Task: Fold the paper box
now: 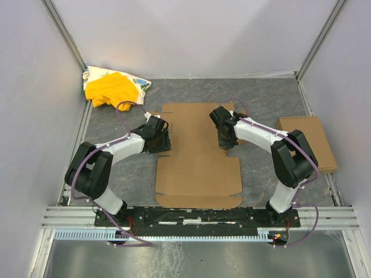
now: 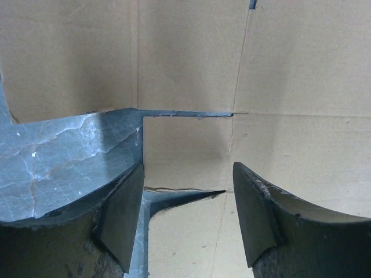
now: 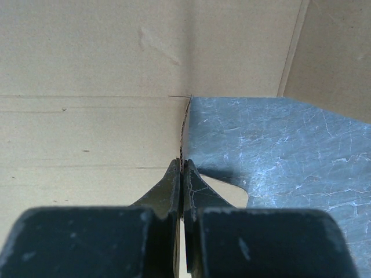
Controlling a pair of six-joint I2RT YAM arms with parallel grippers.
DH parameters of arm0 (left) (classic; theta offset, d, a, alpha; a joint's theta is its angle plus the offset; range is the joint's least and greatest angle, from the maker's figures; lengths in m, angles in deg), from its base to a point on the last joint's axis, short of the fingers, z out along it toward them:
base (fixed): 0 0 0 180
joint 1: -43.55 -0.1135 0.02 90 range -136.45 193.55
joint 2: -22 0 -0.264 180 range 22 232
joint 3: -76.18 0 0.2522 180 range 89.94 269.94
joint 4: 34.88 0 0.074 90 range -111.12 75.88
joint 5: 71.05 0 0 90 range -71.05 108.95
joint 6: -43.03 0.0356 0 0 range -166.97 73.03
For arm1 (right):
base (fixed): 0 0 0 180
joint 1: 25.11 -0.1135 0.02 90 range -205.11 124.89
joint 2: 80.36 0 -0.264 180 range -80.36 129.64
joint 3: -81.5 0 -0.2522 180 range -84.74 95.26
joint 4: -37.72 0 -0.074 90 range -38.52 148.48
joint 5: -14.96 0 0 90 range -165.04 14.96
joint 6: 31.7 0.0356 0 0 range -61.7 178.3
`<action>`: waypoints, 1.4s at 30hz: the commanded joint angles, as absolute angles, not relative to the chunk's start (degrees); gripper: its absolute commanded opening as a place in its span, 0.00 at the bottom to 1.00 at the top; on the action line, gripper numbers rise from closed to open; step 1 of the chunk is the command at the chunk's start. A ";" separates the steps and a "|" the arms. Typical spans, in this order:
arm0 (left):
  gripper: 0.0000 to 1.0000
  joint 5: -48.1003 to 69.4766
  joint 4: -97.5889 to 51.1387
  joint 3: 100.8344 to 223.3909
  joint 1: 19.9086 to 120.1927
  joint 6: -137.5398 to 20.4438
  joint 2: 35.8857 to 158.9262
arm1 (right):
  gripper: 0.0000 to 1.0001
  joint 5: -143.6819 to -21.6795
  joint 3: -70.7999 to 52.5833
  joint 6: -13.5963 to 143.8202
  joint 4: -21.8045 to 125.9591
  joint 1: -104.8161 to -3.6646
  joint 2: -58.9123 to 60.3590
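Observation:
The paper box [image 1: 197, 150] lies as a flat brown cardboard blank in the middle of the grey mat. My left gripper [image 1: 159, 142] is at the blank's left edge. In the left wrist view it [image 2: 186, 174] is open, its fingers low over a small flap [image 2: 185, 153] between two cut slits, holding nothing. My right gripper [image 1: 226, 141] is at the blank's right edge. In the right wrist view it [image 3: 182, 165] is shut on the thin edge of a cardboard flap [image 3: 87, 63], which stands on edge between the fingers.
A yellow cloth bundle [image 1: 110, 88] lies in the far left corner. A smaller plain cardboard rectangle [image 1: 307, 142] lies at the right by the wall. White walls close the mat [image 1: 272, 98] on three sides. The arm bases stand at the near rail.

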State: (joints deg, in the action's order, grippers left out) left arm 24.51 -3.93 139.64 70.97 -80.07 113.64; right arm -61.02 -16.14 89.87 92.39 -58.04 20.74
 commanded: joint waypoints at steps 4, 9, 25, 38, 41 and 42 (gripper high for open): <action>0.69 23.60 -1.56 142.70 71.97 -78.74 107.79 | 0.02 -62.89 -15.32 90.07 91.21 -58.08 20.45; 0.69 22.31 -1.64 143.37 72.46 -79.20 106.71 | 0.02 -63.22 -15.32 90.11 91.12 -58.15 20.54; 0.68 19.45 -6.34 144.14 77.35 -81.85 108.62 | 0.02 -64.00 -15.08 90.11 91.08 -58.16 20.90; 0.68 19.76 -7.79 145.30 79.79 -82.74 111.59 | 0.02 -64.32 -14.87 90.38 91.26 -58.19 22.02; 0.68 19.87 -8.59 144.90 79.76 -82.67 113.00 | 0.02 -64.55 -15.06 90.46 91.02 -58.16 22.43; 0.68 19.91 -8.68 144.91 79.79 -82.65 113.58 | 0.02 -64.53 -15.09 90.47 91.00 -58.16 22.55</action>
State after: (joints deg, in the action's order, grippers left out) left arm 20.12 -5.59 143.83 79.67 -81.03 111.95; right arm -62.37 -16.08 89.52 92.47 -57.73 20.85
